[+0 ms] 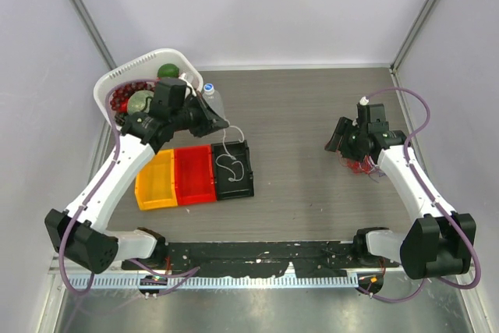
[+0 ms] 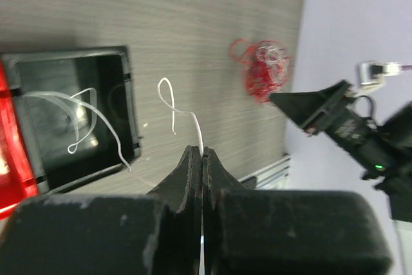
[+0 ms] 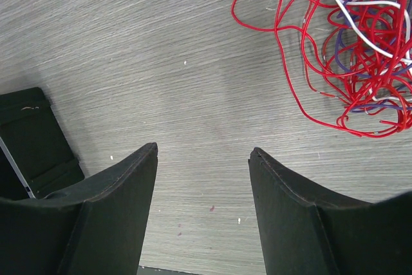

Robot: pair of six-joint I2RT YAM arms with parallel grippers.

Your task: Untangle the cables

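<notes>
Ahead of left end effector [image 2: 202, 152], white cable [image 2: 193, 118] runs outward, curling.

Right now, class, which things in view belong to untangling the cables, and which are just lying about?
Job: cable tangle; white cable pinched in the left hand; loose cable in the black bin; probably the red bin and yellow bin.
Lying about: filled white basket; bottle.
</notes>
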